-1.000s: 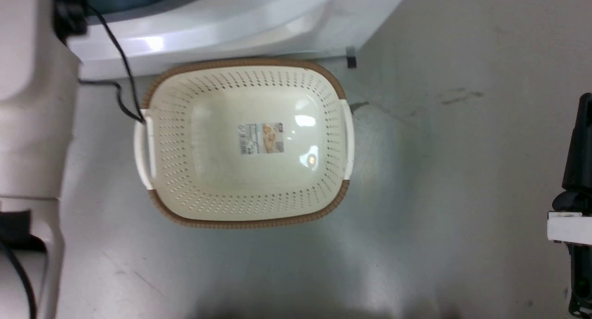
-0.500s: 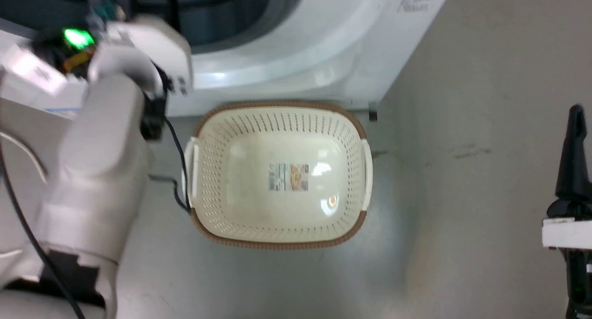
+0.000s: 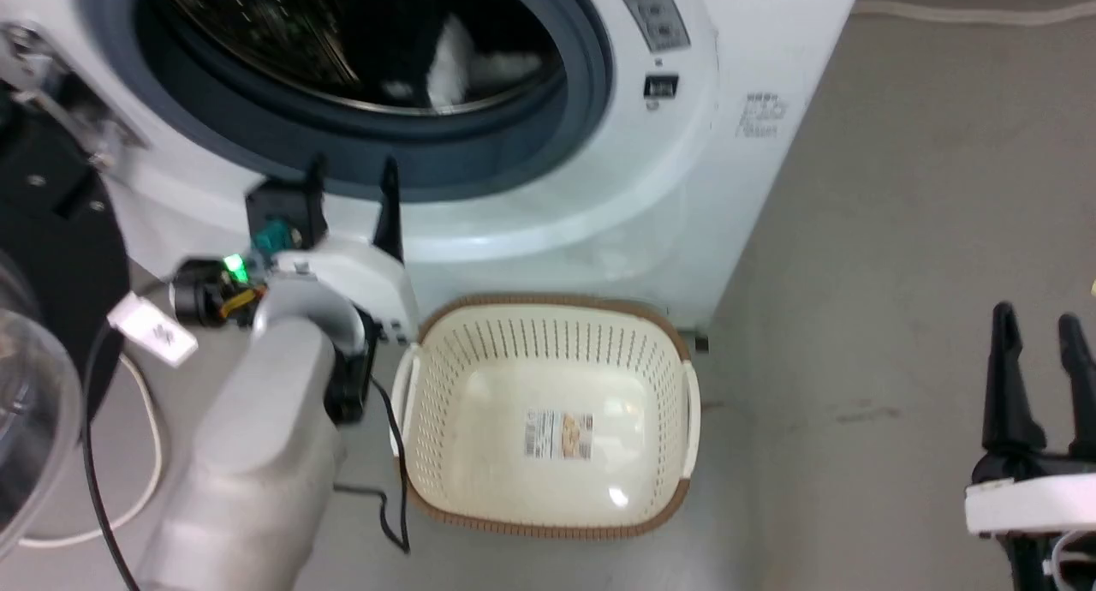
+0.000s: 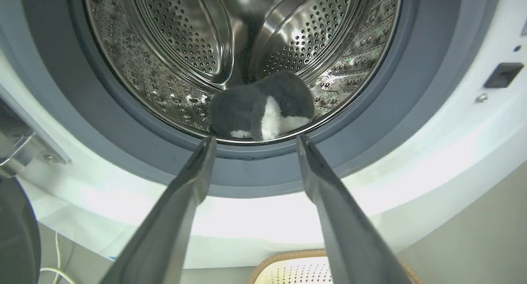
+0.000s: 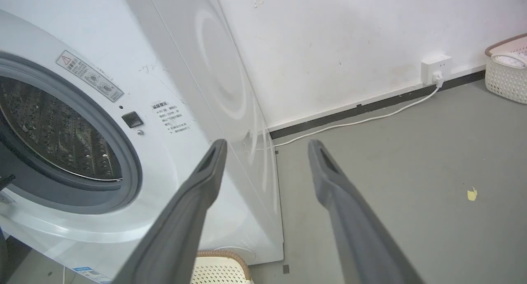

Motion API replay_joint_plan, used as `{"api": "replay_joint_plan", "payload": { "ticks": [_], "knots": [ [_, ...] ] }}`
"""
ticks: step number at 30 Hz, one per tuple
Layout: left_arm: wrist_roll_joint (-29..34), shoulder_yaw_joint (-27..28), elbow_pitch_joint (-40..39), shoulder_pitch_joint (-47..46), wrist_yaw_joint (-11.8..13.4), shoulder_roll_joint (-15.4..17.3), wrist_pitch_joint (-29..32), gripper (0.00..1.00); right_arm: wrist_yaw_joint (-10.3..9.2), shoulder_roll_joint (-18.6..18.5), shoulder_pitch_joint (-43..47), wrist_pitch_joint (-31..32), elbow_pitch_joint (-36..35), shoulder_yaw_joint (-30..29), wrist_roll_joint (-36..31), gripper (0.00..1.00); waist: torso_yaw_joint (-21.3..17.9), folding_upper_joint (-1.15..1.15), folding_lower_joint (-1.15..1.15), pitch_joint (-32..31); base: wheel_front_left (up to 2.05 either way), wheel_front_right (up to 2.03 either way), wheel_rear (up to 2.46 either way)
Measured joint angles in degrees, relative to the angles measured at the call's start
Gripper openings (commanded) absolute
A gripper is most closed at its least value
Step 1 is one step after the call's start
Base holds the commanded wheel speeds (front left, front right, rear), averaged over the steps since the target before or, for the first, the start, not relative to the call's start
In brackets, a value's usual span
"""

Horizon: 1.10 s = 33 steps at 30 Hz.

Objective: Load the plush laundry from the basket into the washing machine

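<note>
One plush (image 4: 263, 111) is visible. It lies inside the drum (image 4: 185, 49) of the washer (image 3: 736, 188), on the drum's low near part just behind the gasket (image 4: 53, 90). The basket (image 3: 548, 304) stands on the floor (image 3: 899, 188) close against the washer's base, below the opening; contact cannot be confirmed. Its interior holds a paper label (image 3: 559, 434) and no laundry. Judged from this layout, the loading step is complete.

The left gripper (image 4: 255, 140) has its fingers spread wide with nothing between them. The tips sit in front of the gasket's lower lip, outside the drum and apart from the plush.

The right gripper (image 3: 1038, 325) has its fingers spread wide and carries nothing. It hangs well to the right of the washer, over bare floor.

The door (image 3: 34, 385) is swung open at the left.

Remaining work, as a judgement: draw the left arm clear of the opening. The task sentence does not call for closing the door. The far drum wall shows bare steel, but part of the drum is hidden, so other contents cannot be ruled out.
</note>
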Motion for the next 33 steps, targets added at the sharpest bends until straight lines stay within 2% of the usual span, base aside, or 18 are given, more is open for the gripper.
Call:
{"api": "replay_joint_plan", "payload": {
  "ticks": [11, 20, 26, 33],
  "knots": [
    [-1.0, 0.0, -6.2, 11.1, 1.2, 0.5, -1.5, 1.0, 0.0, 0.0, 3.4, -1.9, 4.1, 2.3, 1.7, 1.0, 1.0, 0.0, 0.01, -9.9, 0.0, 0.0, 0.0],
    [-2.0, 0.5, -13.8, 20.6, 3.0, 4.0, -0.8, 1.0, 0.0, 0.0, 6.2, -3.2, 7.2, 4.2, 2.0, 1.0, 0.6, 0.0, 0.01, -16.4, 0.0, 0.0, 0.0],
    [-3.0, 1.6, -21.1, 27.4, 4.8, 5.7, -0.8, 1.0, 0.0, 0.0, 7.0, -4.1, 8.1, 4.7, 2.0, 1.0, 0.0, 0.0, 0.02, -18.4, 0.0, 0.0, 0.0],
    [-4.0, 2.2, -28.1, 33.5, 4.9, 6.6, -2.0, 1.0, 0.0, 0.0, 7.7, -5.1, 8.7, 5.4, 1.8, 1.0, 0.0, 0.0, 0.02, -19.0, 0.0, 0.0, 0.0]
  ]
}}
